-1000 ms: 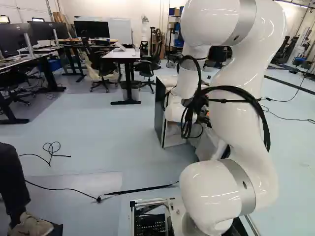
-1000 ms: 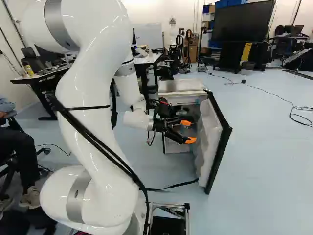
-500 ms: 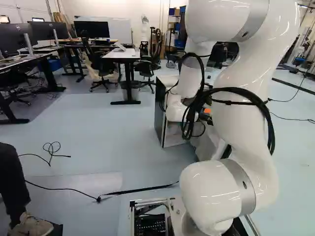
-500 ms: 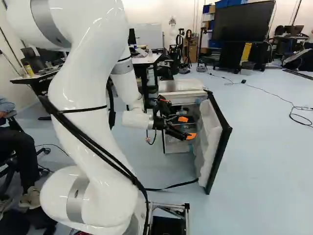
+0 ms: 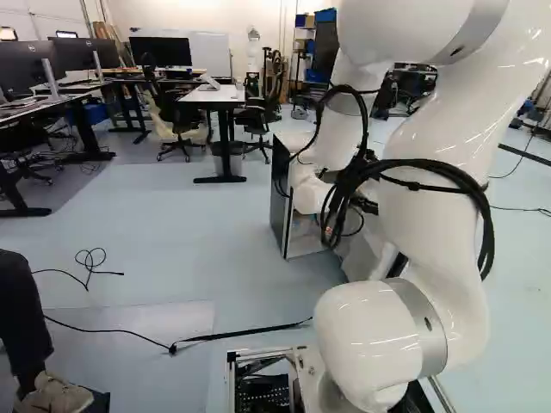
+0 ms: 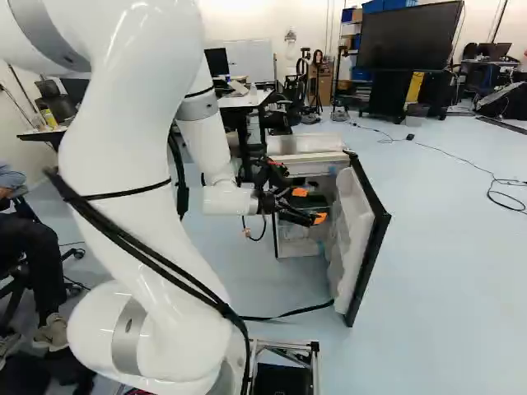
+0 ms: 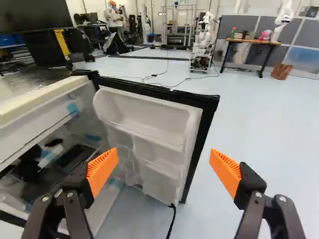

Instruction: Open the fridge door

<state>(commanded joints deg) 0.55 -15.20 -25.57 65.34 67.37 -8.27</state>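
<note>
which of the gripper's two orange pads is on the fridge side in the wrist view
The orange pad seen against the open fridge; the other pad is past the door's outer edge, with floor behind it.

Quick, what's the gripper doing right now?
Gripper: open, fingers wide apart, holding nothing; the fridge door stands open ahead of it, nothing clamped between the pads.

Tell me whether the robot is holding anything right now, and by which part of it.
Nothing is held: the tool has its orange pads wide apart, with the fridge door ahead of them, ungripped.
</note>
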